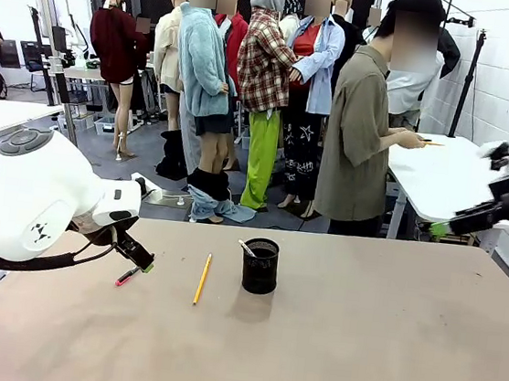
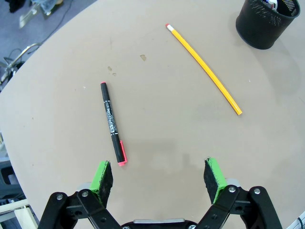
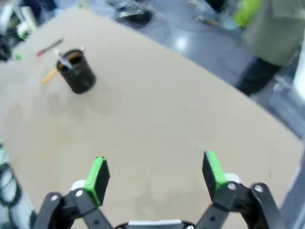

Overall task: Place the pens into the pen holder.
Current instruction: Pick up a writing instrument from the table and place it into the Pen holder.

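The black mesh pen holder stands mid-table with a whitish-grey pen leaning inside it. Left of it lies the yellow pencil. The black pen with red ends lies farther left, just below my left gripper. In the left wrist view, that gripper is open and hovers above the table, the black pen just ahead of its left finger, the pencil and holder beyond. My right gripper is open and empty, high at the table's right side; the holder is far off.
The brown table is bare around the objects. A person in an olive shirt stands behind the far edge beside a white table. The right arm hangs above the table's right edge.
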Controlling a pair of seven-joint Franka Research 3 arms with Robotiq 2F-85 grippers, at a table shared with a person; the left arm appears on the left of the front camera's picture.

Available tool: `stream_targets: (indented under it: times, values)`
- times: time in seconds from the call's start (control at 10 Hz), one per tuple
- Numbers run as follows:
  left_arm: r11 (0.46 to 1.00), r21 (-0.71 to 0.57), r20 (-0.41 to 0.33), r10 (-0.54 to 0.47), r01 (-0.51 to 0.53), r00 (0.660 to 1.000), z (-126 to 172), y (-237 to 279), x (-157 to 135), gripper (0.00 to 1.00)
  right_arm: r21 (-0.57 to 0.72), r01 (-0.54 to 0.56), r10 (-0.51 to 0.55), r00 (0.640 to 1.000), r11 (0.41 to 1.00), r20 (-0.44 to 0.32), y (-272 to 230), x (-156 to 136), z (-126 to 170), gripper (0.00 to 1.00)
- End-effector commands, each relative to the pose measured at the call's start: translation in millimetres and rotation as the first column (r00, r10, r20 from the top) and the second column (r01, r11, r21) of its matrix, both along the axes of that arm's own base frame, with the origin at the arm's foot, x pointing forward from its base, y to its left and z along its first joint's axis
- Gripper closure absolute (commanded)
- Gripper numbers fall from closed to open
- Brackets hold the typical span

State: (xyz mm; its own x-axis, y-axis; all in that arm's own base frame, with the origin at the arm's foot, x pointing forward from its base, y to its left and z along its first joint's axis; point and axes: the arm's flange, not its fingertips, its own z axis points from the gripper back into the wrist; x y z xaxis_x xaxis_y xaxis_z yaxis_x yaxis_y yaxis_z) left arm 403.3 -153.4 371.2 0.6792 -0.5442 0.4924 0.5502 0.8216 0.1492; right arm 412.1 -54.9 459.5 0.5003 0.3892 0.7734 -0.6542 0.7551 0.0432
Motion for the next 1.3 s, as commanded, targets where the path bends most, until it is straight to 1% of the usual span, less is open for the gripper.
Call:
stream_targets:
  times: [0.0, 0.1, 0.2, 0.3, 0.4, 0.5, 0.6, 1.2]
  values:
    - [1.000, -0.005, 0.000, 0.004, -0.004, 1.000, 0.5, 2.1, -0.1, 0.00, -0.011, 0.174, -0.173, 0.970, 0.985, -0.171, 7.5, -13.9, 27.9, 0.02]
    - [1.000, -0.005, 0.000, 0.004, -0.004, 1.000, 0.5, 2.1, -0.1, 0.00, -0.077, 0.278, -0.288, 0.897, 0.957, -0.335, 6.1, -15.3, 40.5, 0.02]
    - [1.000, -0.005, 0.000, 0.004, -0.004, 1.000, 0.5, 2.1, -0.1, 0.00, -0.179, 0.337, -0.382, 0.830, 0.924, -0.406, 4.9, -17.7, 49.6, 0.02]
    - [1.000, -0.005, 0.000, 0.004, -0.004, 1.000, 0.5, 2.1, -0.1, 0.00, -0.272, 0.421, -0.501, 0.746, 0.865, -0.439, 5.7, -19.5, 59.3, 0.02]
    - [1.000, -0.005, 0.000, 0.004, -0.004, 1.000, 0.5, 2.1, -0.1, 0.00, -0.333, 0.453, -0.562, 0.684, 0.827, -0.465, 9.0, -22.1, 62.5, 0.02]
    - [1.000, -0.005, 0.000, 0.004, -0.004, 1.000, 0.5, 2.1, -0.1, 0.00, -0.367, 0.405, -0.545, 0.675, 0.837, -0.497, 13.2, -20.7, 60.2, 0.02]
    - [1.000, -0.005, 0.000, 0.004, -0.004, 1.000, 0.5, 2.1, -0.1, 0.00, -0.315, 0.439, -0.534, 0.766, 0.841, -0.358, -12.1, -17.3, 20.7, 0.02]
    - [1.000, -0.005, 0.000, 0.004, -0.004, 1.000, 0.5, 2.1, -0.1, 0.00, -0.315, 0.439, -0.534, 0.766, 0.841, -0.358, -12.1, -17.3, 20.7, 0.02]
